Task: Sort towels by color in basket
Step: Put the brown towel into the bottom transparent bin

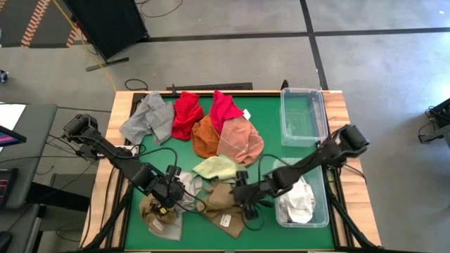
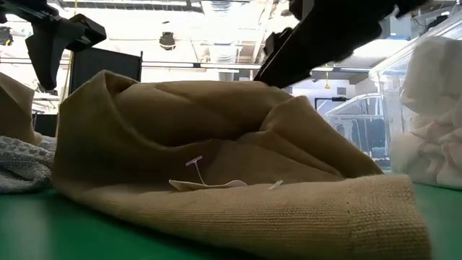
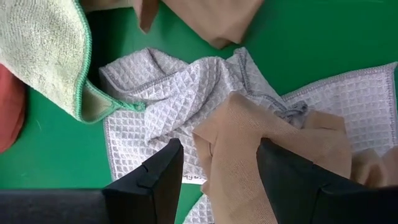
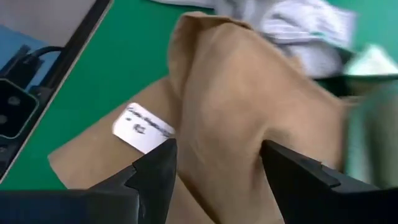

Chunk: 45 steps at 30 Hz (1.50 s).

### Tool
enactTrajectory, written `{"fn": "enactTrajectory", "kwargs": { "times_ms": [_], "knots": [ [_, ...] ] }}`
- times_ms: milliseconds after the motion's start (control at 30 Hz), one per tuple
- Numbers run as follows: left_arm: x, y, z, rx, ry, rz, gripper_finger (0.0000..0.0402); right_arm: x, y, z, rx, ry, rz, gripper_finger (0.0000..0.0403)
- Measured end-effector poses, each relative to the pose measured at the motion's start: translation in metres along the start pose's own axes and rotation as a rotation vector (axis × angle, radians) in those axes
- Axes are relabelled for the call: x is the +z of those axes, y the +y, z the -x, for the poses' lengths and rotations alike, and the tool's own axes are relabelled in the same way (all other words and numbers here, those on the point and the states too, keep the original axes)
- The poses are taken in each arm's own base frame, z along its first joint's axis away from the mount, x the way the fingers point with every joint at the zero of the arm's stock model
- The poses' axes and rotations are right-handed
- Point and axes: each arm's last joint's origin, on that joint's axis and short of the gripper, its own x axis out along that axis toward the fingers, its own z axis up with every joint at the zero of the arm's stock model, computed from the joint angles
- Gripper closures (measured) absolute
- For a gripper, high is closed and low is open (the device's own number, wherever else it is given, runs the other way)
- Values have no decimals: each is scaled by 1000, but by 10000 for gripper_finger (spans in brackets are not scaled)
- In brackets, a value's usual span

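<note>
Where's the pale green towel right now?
In the high view the pale green towel lies mid-table, just below the tan-pink towel and above the brown towel, between the two grippers.

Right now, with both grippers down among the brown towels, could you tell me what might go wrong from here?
1. The left gripper straddles a tan towel fold lying on the white waffle towel; closing may pinch both colours.
2. The right gripper, open, sits over a brown towel with a tag; it may catch only a thin ridge that slips.
3. The grippers work close together, so the arms could collide.
</note>
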Motion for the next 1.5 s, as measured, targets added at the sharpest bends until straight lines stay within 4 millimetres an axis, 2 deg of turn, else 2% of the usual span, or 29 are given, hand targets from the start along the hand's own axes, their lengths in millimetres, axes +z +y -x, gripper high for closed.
{"fn": "enactTrajectory", "kwargs": {
  "times_ms": [200, 367, 500, 767, 900, 1100, 1167, 1300, 1400, 1500],
  "knots": [
    [0, 0, 0, 2, -5, -5, 209, -15, 10, -27, 52, 18, 30, 140],
    [1, 0, 0, 4, -8, -14, 209, -18, 26, -44, 77, 28, 101, 140],
    [1, 0, 0, 9, -14, -19, 209, -31, 30, -64, 76, 88, 143, 140],
    [2, 0, 0, 9, -18, -6, 209, -34, 29, -73, 27, 181, 155, 146],
    [2, 0, 0, 10, -19, -10, 209, -33, 27, -74, 17, 190, 147, 194],
    [2, 1, 0, 28, -23, -20, 209, -33, 25, -74, 7, 194, 142, 338],
    [2, 1, 0, 29, -23, -22, 209, -31, 25, -71, 9, 191, 142, 365],
    [2, 1, 0, 31, -24, -27, 209, -22, 25, -55, 20, 183, 137, 365],
    [2, 1, 0, 37, -25, -37, 209, -5, 26, -29, 29, 140, 136, 365],
    [2, 1, 0, 50, -29, -40, 209, 21, 31, 13, 13, 38, 136, 365]
  ]
}}
